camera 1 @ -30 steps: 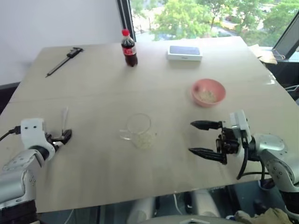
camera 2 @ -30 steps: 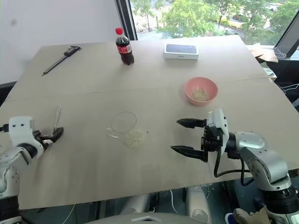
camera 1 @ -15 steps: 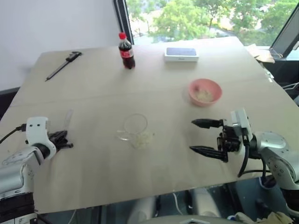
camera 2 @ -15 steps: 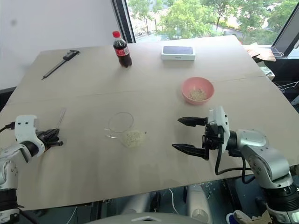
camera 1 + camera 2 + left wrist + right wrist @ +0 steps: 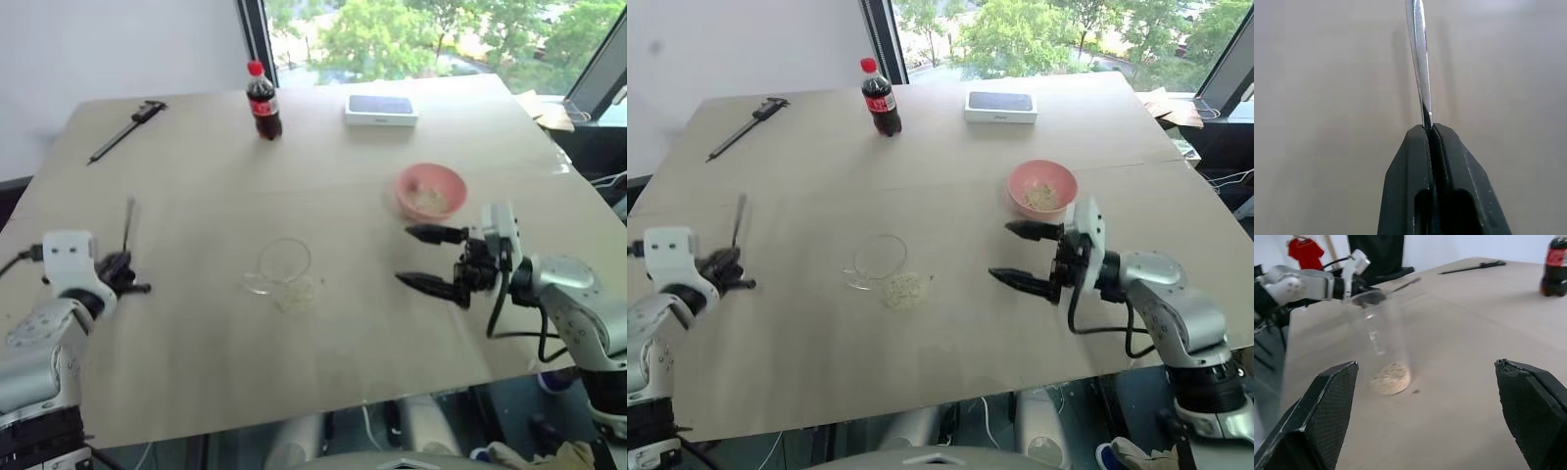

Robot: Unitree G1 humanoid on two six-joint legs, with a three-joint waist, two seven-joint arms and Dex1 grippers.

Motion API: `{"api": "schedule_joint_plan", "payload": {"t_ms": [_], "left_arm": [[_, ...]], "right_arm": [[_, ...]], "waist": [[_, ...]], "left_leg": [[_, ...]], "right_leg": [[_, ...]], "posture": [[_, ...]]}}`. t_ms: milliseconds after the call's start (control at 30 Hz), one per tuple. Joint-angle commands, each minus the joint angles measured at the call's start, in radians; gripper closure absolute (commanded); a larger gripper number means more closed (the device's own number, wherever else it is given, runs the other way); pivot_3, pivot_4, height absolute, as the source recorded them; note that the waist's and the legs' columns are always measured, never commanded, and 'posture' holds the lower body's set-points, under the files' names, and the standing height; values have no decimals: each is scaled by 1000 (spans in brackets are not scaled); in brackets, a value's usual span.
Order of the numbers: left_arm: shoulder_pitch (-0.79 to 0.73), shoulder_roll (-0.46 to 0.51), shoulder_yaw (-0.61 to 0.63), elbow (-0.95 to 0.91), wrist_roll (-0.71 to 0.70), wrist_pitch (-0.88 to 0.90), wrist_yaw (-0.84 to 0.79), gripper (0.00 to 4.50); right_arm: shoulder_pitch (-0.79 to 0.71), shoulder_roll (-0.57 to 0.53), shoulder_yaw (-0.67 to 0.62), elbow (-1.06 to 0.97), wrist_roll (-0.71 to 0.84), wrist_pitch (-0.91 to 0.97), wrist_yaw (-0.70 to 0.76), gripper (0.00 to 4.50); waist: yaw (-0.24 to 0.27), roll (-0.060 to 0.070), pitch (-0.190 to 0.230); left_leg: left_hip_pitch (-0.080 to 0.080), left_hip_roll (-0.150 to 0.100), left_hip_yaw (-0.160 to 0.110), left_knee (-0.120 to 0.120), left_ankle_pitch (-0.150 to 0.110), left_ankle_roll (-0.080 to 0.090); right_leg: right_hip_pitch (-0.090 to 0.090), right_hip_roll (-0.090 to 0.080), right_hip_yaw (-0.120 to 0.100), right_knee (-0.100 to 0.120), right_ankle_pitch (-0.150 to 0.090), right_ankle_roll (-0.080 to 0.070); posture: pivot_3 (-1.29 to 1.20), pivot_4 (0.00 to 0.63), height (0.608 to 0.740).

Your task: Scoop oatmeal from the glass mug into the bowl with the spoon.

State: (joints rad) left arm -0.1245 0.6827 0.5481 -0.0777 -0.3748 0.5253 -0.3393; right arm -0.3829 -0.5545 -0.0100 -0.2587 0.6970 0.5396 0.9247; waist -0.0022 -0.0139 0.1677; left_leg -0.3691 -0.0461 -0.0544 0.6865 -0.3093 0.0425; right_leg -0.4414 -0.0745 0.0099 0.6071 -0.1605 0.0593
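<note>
My left gripper (image 5: 125, 277) is shut on the handle of the silver spoon (image 5: 129, 217), at the table's left side. In the left wrist view the spoon (image 5: 1419, 58) sticks out straight from between the pressed black fingers (image 5: 1410, 161). The glass mug (image 5: 284, 266) stands upright mid-table with the oatmeal (image 5: 297, 292) heaped in its bottom. The pink bowl (image 5: 429, 191) sits further back to the right and holds some flakes. My right gripper (image 5: 423, 258) hangs open between mug and bowl, empty, its fingers pointing toward the mug (image 5: 1382, 333).
A cola bottle (image 5: 263, 101) with a red cap, a white box (image 5: 381, 109) with a dark top and a dark caliper (image 5: 123, 125) lie along the table's far side. Bare tabletop (image 5: 196, 343) lies between the mug and the front edge.
My left gripper went from open beside the lying spoon to shut on its handle and rose, lifting the spoon off the table. My right gripper moved forward toward the bowl, still open.
</note>
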Motion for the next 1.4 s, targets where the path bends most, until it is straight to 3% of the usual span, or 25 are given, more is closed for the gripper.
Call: {"api": "schedule_joint_plan", "payload": {"t_ms": [33, 167, 400, 700, 1167, 1300, 1400], "left_arm": [[-101, 45, -1, -154, -35, -75, -38, 4466], [-213, 56, -87, -240, -76, -64, -102, 4466], [-325, 54, -254, -295, -114, -67, -225, 4466], [-343, 59, -329, -307, -102, -106, -340, 4466], [-321, 81, -352, -336, -103, -95, -424, 4466], [-318, 84, -350, -330, -96, -98, -428, 4500], [-310, 86, -347, -327, -92, -101, -432, 4500]], "right_arm": [[-132, 55, -56, 6, 65, 84, -133, 0], [-306, 151, -71, 41, 134, 216, -285, 0], [-548, 321, -118, 204, 242, 325, -421, 0], [-645, 406, -96, 386, 204, 322, -390, 0], [-708, 502, -100, 468, 188, 289, -309, 0], [-705, 496, -101, 466, 186, 298, -294, 1088], [-703, 493, -104, 466, 177, 293, -295, 2576]], "waist": [[2, -1, -1], [-4, 0, 0], [-15, 1, 0], [-18, 1, 0], [-39, 1, 1], [-39, 1, 1], [-39, 1, 1]], "left_leg": [[-3, 0, 0, 0, 1, -1], [-12, 0, -1, -1, 2, -2], [-14, -1, 1, -1, 2, -2], [-13, -1, 2, -1, 3, -2], [-13, -1, 1, -1, 3, -2], [-13, -1, 1, -1, 3, -2], [-13, -1, 1, -1, 3, -2]], "right_leg": [[-2, 0, 0, 0, 0, -1], [-14, 1, -1, 1, 1, -2], [-16, 4, 0, 0, 1, -1], [-16, 5, 0, 2, 1, -1], [-16, 6, 0, 2, 1, -1], [-16, 6, 0, 3, 1, -1], [-16, 6, 0, 3, 1, -1]], "posture": [[0, 150, 740], [0, 150, 740], [0, 150, 740], [0, 150, 740], [0, 150, 740], [0, 150, 740], [0, 150, 740]]}}
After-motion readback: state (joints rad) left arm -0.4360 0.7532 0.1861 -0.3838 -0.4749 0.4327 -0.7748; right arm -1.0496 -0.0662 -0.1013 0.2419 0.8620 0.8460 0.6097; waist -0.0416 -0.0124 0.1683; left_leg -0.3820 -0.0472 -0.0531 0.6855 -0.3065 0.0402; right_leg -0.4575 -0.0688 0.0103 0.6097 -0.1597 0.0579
